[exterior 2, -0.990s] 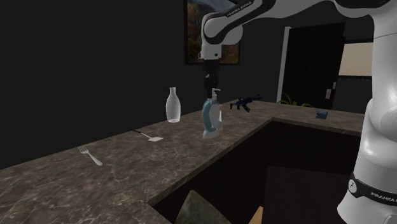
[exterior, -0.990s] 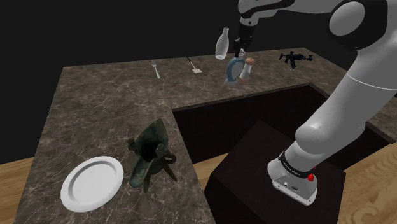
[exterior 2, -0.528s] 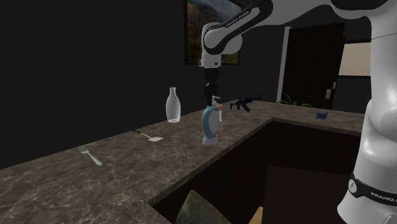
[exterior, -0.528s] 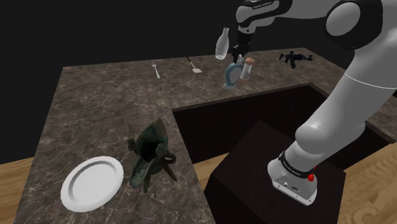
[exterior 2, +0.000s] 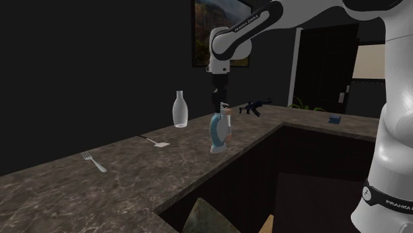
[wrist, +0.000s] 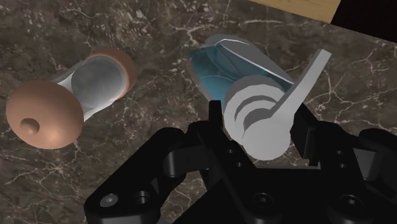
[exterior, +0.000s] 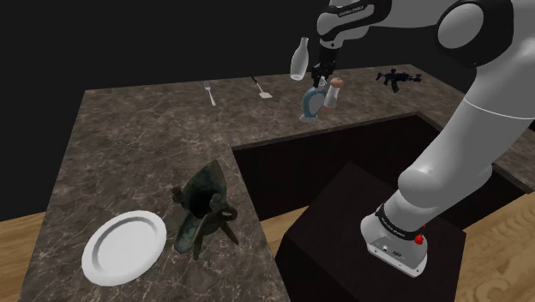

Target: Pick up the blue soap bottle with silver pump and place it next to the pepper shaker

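Observation:
The blue soap bottle [exterior: 309,102] [exterior 2: 218,134] with a silver pump stands nearly upright on the dark marble counter [exterior: 129,146], its base touching or just off the surface. My gripper [exterior: 321,75] [exterior 2: 220,100] comes down from above and is shut on the pump. In the wrist view the gripper [wrist: 259,124] clasps the silver pump head [wrist: 262,127], with the blue body [wrist: 219,70] below it. The pepper shaker [exterior: 333,93] [wrist: 70,102], brown at the ends and silver in the middle, stands close beside the bottle, a small gap apart.
A clear glass bottle [exterior: 298,58] [exterior 2: 179,109] stands behind the gripper. A fork [exterior: 211,93], a spatula [exterior: 261,87] and a dark toy gun [exterior: 396,77] lie along the back. Near the front sit a white plate [exterior: 124,246] and a dark green sculpture [exterior: 201,210].
The gripper has lowered with the bottle, which has stayed nearly upright and come down to the counter beside the shaker.

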You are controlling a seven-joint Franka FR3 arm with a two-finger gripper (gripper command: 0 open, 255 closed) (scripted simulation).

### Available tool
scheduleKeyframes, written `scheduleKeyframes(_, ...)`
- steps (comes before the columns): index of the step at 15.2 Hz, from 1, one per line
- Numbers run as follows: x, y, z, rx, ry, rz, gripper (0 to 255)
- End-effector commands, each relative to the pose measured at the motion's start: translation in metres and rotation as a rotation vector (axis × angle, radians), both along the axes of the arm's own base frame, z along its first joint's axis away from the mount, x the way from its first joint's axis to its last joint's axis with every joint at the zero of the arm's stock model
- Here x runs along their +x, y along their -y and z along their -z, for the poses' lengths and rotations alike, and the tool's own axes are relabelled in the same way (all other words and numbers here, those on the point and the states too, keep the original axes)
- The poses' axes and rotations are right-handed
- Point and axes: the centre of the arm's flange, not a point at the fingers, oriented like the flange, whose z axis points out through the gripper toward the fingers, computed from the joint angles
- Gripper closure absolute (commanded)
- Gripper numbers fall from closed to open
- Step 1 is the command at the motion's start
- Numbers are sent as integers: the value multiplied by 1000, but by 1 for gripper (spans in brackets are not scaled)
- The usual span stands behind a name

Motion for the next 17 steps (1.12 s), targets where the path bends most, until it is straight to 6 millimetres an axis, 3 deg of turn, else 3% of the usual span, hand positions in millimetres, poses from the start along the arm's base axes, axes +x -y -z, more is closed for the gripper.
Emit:
scheduleKeyframes(1,0,0,0,0,0,0,255)
scheduleKeyframes(2,0,0,0,0,0,0,0)
scheduleKeyframes(7,0,0,0,0,0,0,0)
scheduleKeyframes(11,1,-2,-50,0,0,0,0)
scheduleKeyframes(17,1,-2,-50,0,0,0,0)
